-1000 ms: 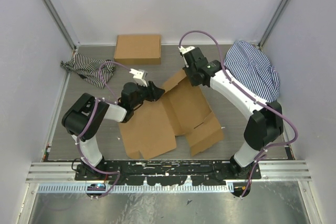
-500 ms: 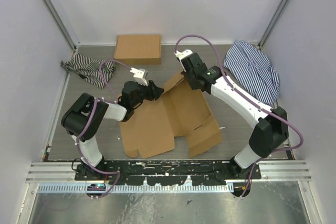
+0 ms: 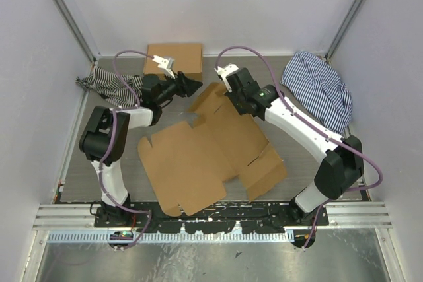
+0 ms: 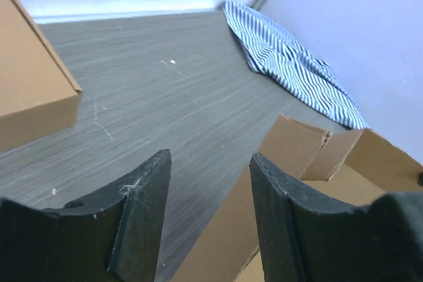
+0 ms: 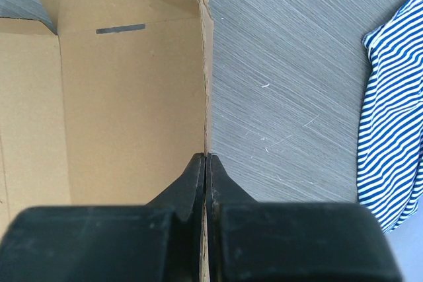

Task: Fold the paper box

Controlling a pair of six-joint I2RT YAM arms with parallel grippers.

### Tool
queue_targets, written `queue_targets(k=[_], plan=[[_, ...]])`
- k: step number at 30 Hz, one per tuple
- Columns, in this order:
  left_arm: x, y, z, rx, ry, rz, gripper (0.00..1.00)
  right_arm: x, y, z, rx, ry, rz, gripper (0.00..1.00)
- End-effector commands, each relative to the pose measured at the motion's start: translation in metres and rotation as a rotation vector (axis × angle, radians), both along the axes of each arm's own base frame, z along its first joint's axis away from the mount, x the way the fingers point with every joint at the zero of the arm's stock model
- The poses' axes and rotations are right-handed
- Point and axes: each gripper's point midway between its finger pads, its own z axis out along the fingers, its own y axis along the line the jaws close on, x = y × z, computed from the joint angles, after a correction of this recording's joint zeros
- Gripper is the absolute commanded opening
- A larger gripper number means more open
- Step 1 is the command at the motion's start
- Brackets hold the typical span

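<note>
Moved: left gripper [image 3: 190,84] lifted away; box [image 3: 198,156] spread flatter.
Left: jaws apart, empty.
Grip: right gripper [image 5: 205,158] pinches box edge.
Progress: early; walls, flaps unfolded.

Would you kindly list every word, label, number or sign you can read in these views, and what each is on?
None: no text, label, number or sign shows in any view.
The paper box and the closed cardboard box are plain brown; the dark mark in the right wrist view is a slit, not print.
</note>
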Motion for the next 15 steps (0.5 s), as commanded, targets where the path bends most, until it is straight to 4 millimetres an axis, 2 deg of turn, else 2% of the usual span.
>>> queue_targets(k=[1, 4, 7, 11, 15], plan=[[-0.011, -0.004, -0.020, -0.062, 0.067, -0.153, 0.58, 0.002, 0.009, 0.032, 0.070, -0.077, 0.036, 0.01], [-0.006, 0.006, -0.041, -0.037, 0.101, -0.140, 0.57, 0.000, 0.009, 0.032, 0.064, -0.075, 0.047, 0.01], [-0.004, 0.009, -0.053, -0.036, 0.120, -0.153, 0.56, -0.003, 0.012, 0.032, 0.061, -0.073, 0.073, 0.01], [-0.009, 0.004, -0.058, -0.051, 0.120, -0.213, 0.56, -0.010, 0.018, 0.034, 0.009, -0.091, 0.147, 0.01], [-0.027, -0.004, -0.056, -0.107, 0.118, -0.309, 0.56, -0.019, 0.025, 0.038, -0.053, -0.105, 0.217, 0.01]])
